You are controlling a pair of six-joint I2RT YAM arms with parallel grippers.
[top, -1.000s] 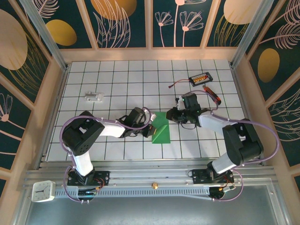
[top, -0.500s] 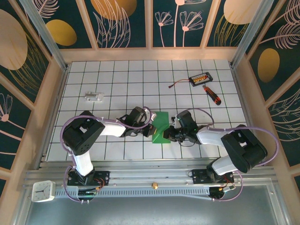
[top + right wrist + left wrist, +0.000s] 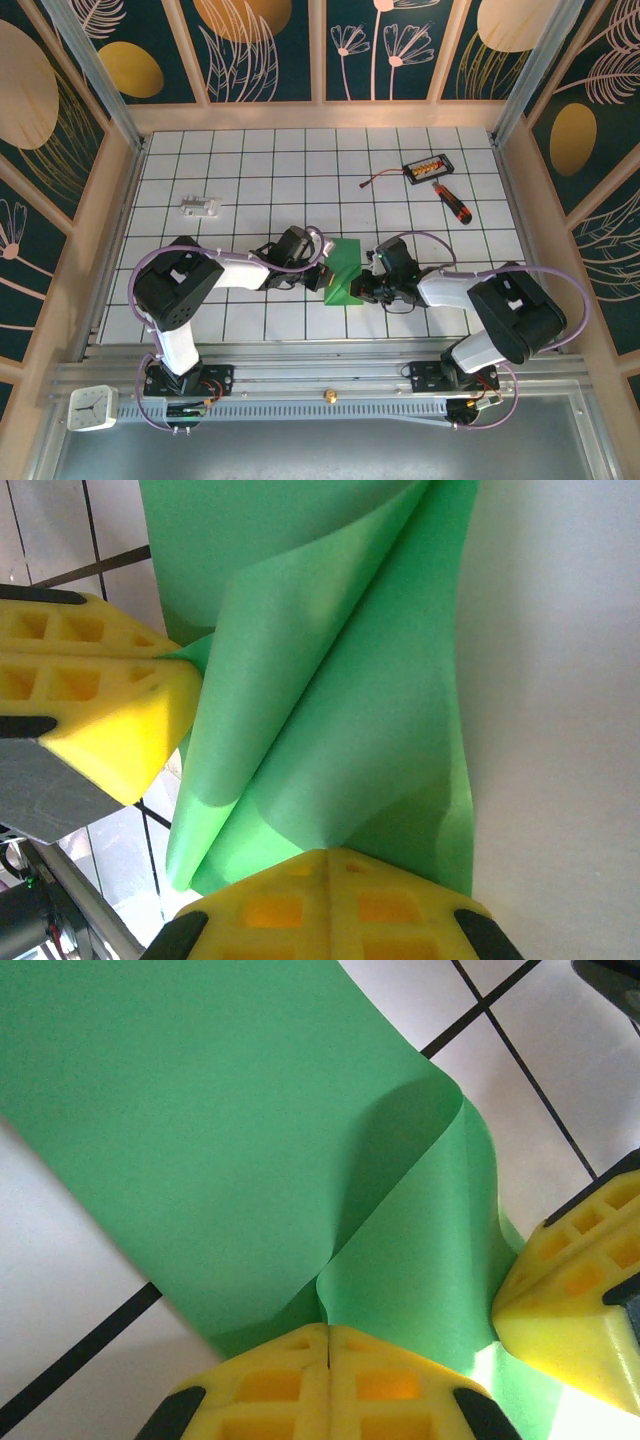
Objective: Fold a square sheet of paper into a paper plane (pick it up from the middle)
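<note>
Green paper (image 3: 343,266) clamped by left jaws, right jaws.

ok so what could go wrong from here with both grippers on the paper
1. The left gripper and right gripper are both shut on the green paper. Pulling them apart could tear it.
2. The sheet bulges in loose curves rather than lying flat, so a crease may set crooked.
3. The two grippers sit very close together, so they might collide.

R gripper (image 3: 360,290) came over; clamped green paper (image 3: 343,268).
</note>
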